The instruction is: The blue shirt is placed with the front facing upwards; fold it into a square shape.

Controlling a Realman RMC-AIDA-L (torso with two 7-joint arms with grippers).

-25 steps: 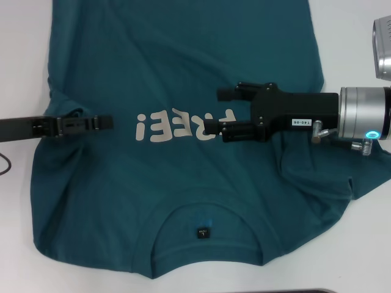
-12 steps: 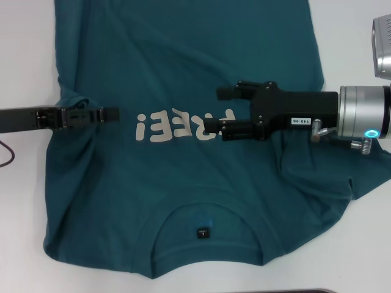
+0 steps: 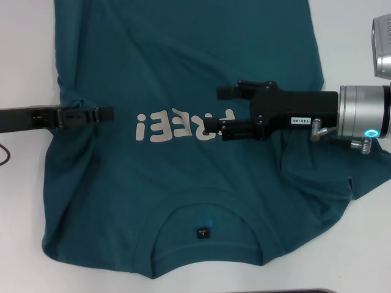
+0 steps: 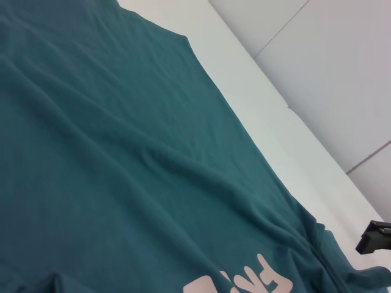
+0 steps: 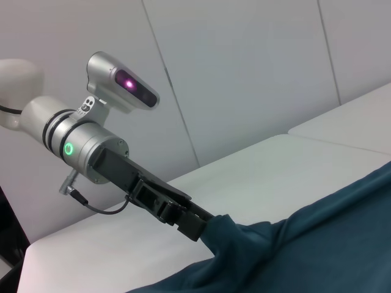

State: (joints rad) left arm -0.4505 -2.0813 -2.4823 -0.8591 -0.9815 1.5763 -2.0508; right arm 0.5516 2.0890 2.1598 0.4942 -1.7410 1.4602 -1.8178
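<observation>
The blue shirt [image 3: 183, 73] lies spread on the white surface [image 3: 24, 61] with its front upward. In the head view the collar [image 3: 204, 244] is on the side near the robot and the hem goes out of the picture at the far side. The cloth is dark teal-blue. The cream letters "FREE!" [image 3: 177, 125] cross the chest and appear upside down from the robot. The collar is round and ribbed, with a small dark label [image 3: 203, 233] inside it. The shirt is not flat: long wrinkles run over the body, and the right sleeve [image 3: 339, 183] is bunched with folds near the edge.

The left end effector [image 3: 101, 115] is at the left side of the shirt. Its fingers are closed on a pinch of the blue shirt; in the right wrist view the cloth rises in a small peak [image 5: 229, 235] into the fingers [image 5: 195, 226], lifted from the surface.

The right end effector [image 3: 221, 111] hangs above the chest, over the first letters of the print. Its two fingers [image 3: 229, 93] stand apart, open, with nothing between them. The left wrist view shows the wrinkled shirt body [image 4: 122, 152] and a part of the letters [image 4: 244, 284].
</observation>
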